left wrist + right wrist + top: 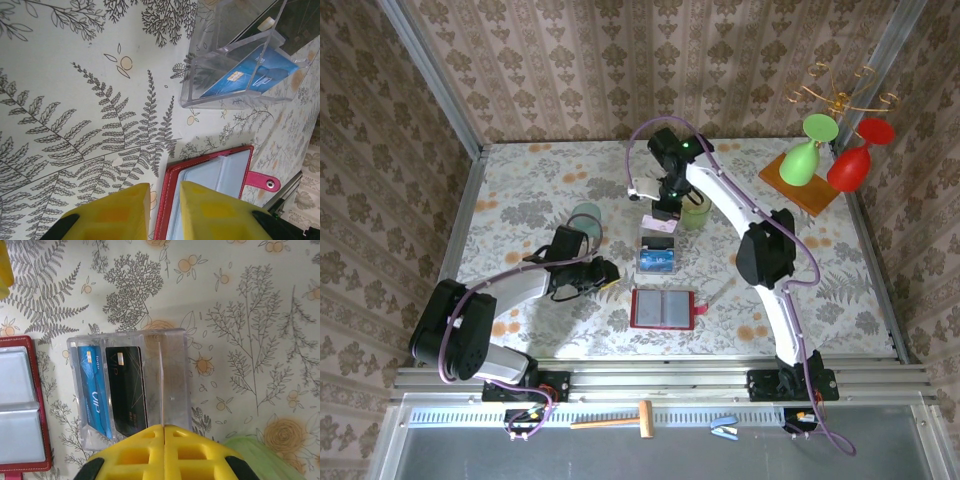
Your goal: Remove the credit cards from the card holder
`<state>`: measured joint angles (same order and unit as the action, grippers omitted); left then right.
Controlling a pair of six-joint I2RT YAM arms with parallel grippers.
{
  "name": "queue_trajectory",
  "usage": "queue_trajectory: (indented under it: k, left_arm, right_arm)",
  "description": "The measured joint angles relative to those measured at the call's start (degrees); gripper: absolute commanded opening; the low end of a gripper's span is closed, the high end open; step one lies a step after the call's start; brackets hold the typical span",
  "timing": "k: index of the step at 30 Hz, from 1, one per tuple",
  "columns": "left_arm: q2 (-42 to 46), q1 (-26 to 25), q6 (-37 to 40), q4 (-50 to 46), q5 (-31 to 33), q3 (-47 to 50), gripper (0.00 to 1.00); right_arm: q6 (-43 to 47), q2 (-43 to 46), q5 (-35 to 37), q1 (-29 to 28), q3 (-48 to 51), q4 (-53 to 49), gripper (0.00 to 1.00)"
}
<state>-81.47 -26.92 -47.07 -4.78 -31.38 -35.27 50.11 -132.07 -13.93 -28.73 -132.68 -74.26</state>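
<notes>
Standing in clear box (173, 371): blue card (93, 390), black card (128, 390).

A clear box (657, 262) stands mid-table, between a teal cup (586, 218) and a green cup (696, 214). A green glass (803, 158) and a red glass (850, 165) sit far right by a wooden board (802, 197).

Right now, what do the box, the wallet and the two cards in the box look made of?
Box: clear rigid plastic, likely acrylic; the tablecloth shows through it and its edges glint.
Wallet: matte red leather-like cover, real or faux unclear, with pale translucent pocket sleeves, probably vinyl.
Blue card and black card: thin, glossy printed plastic.
</notes>
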Motion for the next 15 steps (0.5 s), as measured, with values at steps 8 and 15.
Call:
queue_trajectory:
  k: [8, 15]
  left_arm:
    - [0.2, 2.1, 0.4, -0.2, -0.4, 0.8, 0.23]
    - [0.2, 2.3, 0.4, -0.9, -0.4, 1.3, 0.23]
  right_arm:
    - [1.8, -3.0, -1.1, 0.1, -0.5, -2.5, 0.0]
    - [2.5, -5.4, -3.0, 0.1, -0.9, -2.8, 0.0]
